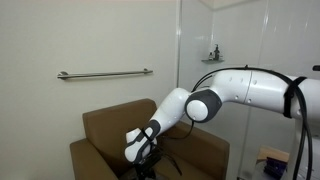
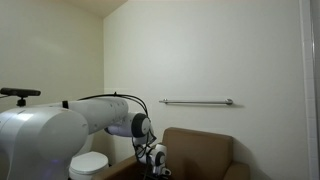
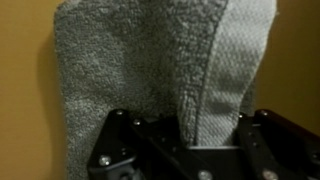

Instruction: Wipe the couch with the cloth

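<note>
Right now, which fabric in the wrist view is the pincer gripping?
The grey terry cloth, bunched in the shut pincer; the tan couch upholstery only lies behind it.

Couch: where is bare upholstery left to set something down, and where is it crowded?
Free: the couch backrest under the wall rail, bare in both exterior views beside the robot arm. Crowded: the spot where the fingers are shut on the cloth, which hides the middle of the upholstery in the wrist view.
</note>
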`<state>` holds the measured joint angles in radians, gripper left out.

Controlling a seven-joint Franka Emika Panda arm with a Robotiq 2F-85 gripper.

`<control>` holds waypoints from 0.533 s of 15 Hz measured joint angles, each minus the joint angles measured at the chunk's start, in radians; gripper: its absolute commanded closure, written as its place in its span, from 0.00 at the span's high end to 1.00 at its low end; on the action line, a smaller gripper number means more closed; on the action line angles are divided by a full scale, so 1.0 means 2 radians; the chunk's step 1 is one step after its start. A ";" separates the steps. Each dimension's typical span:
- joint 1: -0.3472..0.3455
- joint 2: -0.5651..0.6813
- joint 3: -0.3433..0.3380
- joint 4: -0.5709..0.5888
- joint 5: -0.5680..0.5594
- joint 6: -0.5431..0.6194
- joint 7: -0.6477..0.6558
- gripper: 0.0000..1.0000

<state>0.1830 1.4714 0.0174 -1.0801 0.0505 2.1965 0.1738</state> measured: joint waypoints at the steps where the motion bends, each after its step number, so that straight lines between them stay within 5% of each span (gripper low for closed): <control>1: -0.006 0.000 -0.006 -0.001 0.000 -0.005 0.000 0.04; 8: -0.085 0.000 -0.047 -0.020 0.000 -0.038 0.000 0.04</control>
<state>0.0139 1.4718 -0.0775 -1.1199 0.0506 2.1201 0.1741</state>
